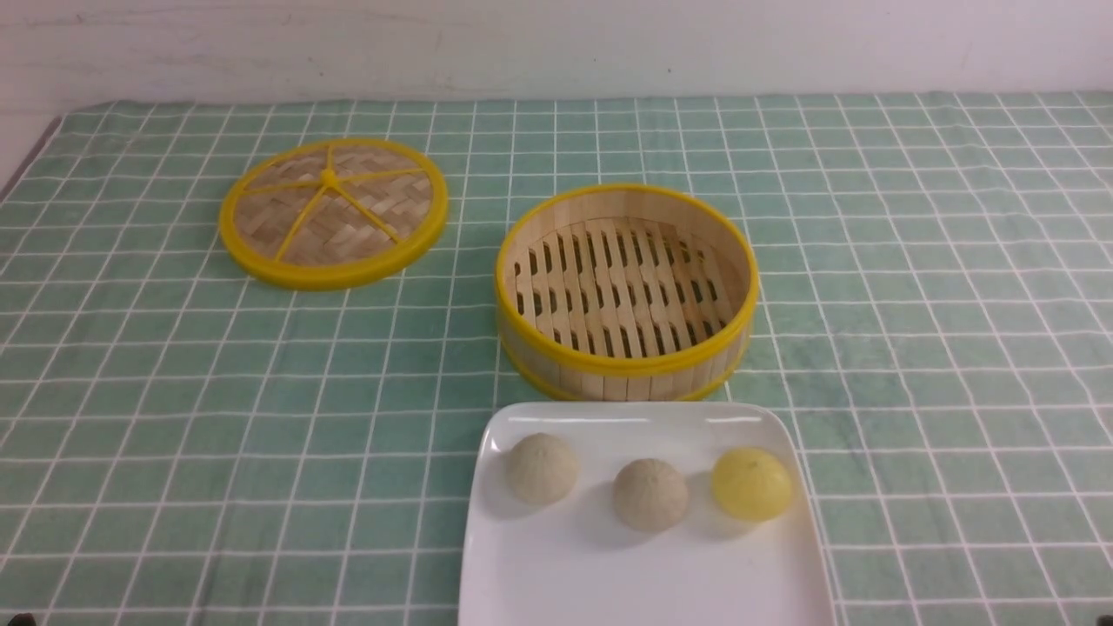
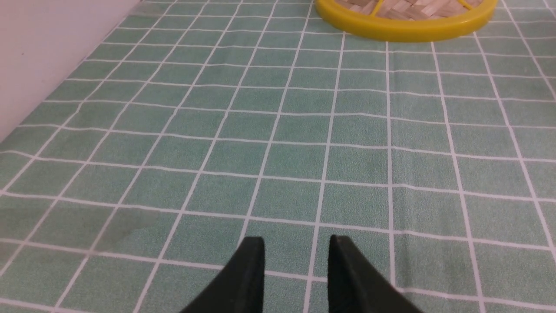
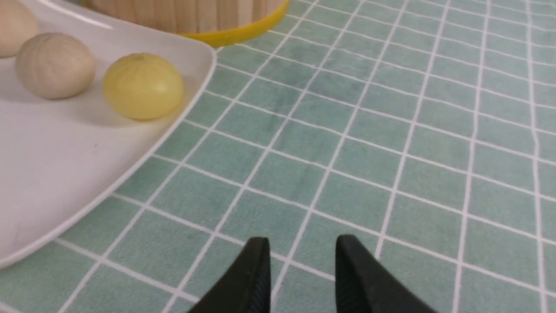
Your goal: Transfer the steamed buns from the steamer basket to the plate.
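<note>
You have a green checked tablecloth covering the whole work surface, running back to a pale wall.

The largest item on it is the plate, white and square with rounded corners, lying at the near edge just right of centre. Directly behind it stands the steamer basket, upright, its slatted floor bare; its near wall sits just beside the plate's far edge, though you cannot tell whether they touch. Well off to the far left lies the woven lid, flat, with its yellow rim and spokes facing up.

All three steamed buns rest on the far half of the plate in a loose row: the left beige bun, the middle beige bun a little nearer you, and the yellow bun on the right, close to the plate's right edge. None of them touch one another.

Your left gripper hovers low over bare cloth on the near side of the lid, jaws apart with a narrow gap and nothing between them. Your right gripper hangs over bare cloth just right of the plate, jaws likewise parted and holding nothing.
</note>
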